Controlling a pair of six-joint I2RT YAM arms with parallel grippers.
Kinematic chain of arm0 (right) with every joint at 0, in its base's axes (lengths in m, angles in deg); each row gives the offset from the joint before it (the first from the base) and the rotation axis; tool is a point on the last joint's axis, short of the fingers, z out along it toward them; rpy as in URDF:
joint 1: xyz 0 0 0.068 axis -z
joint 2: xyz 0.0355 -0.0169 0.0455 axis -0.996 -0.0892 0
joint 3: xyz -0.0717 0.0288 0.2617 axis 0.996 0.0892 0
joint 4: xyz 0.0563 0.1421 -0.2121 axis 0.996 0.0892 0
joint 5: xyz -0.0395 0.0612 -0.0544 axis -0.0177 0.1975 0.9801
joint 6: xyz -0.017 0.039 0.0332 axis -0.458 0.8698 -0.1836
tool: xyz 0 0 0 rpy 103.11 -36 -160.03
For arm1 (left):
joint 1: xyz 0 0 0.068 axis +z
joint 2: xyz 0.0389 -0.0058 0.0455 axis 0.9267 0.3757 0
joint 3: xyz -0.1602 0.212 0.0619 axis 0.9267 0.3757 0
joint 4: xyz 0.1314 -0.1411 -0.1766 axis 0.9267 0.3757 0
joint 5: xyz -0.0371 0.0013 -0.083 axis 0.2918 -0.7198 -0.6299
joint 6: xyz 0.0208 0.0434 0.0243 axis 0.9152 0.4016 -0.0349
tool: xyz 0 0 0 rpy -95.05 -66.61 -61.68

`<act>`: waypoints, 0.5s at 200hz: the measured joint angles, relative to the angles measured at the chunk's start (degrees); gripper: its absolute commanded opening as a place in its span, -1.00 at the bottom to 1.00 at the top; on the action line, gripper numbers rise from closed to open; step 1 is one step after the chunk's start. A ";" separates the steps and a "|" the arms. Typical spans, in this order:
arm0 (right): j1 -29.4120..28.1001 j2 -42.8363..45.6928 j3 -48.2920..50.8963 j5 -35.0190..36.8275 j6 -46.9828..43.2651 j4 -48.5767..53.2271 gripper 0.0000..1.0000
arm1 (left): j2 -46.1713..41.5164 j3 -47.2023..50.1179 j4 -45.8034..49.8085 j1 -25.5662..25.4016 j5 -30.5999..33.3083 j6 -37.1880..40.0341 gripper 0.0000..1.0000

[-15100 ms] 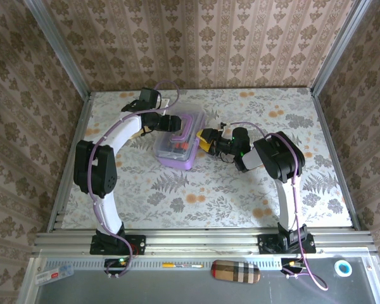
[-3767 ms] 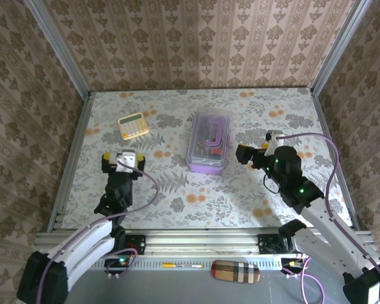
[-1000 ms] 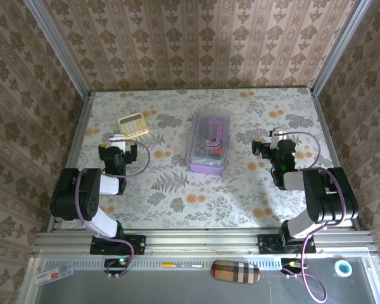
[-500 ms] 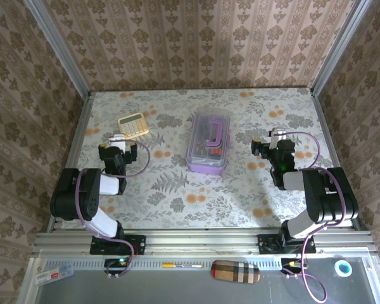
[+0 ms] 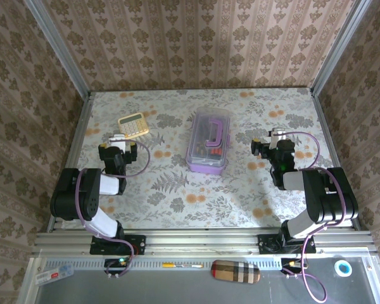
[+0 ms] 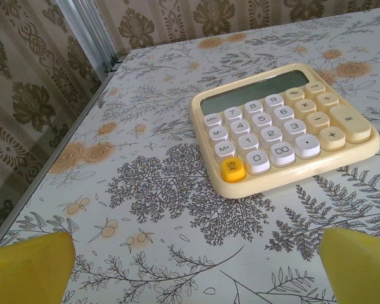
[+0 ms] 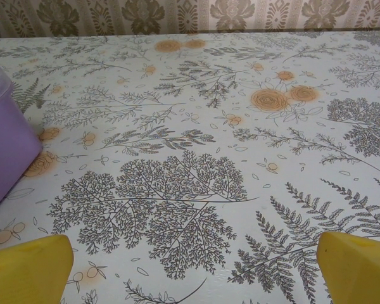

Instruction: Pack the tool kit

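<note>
- The tool kit (image 5: 208,143) sits on the floral table (image 5: 240,196), about midway between the two arms and a little towards the back wall.
- Its clear lid lies flat on top with the purple handle (image 5: 210,132) along it; dark and orange shapes show through, too small to make out.
- The left gripper (image 5: 117,151) hovers low over the left part of the table, well apart from the kit. In its wrist view its yellow fingertips (image 6: 25,266) stand wide apart with nothing between them.
- A yellow calculator (image 6: 284,126) lies flat just ahead of that gripper, keys up.
- The right gripper (image 5: 272,144) hangs low on the right, near the kit but not touching it. Its fingertips (image 7: 361,266) are spread wide over bare tabletop.
- In the right wrist view, a purple corner of the kit (image 7: 6,136) shows at the left edge.
</note>
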 measured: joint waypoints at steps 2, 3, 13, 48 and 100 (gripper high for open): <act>-0.02 0.00 0.00 0.09 0.00 0.00 1.00 | 0.00 0.00 0.00 0.00 0.00 0.00 1.00; -0.02 0.00 0.00 0.11 0.00 0.00 1.00 | 0.00 0.00 0.00 0.00 0.00 0.00 1.00; -0.20 0.00 0.00 0.39 0.00 -0.02 1.00 | 0.00 0.00 0.00 0.00 0.00 0.00 1.00; -0.63 0.00 0.00 0.72 0.00 -0.02 1.00 | 0.00 0.00 0.00 0.00 0.00 0.00 1.00; -0.63 0.00 0.00 0.72 0.00 -0.02 1.00 | 0.00 0.00 0.00 0.00 0.00 0.00 1.00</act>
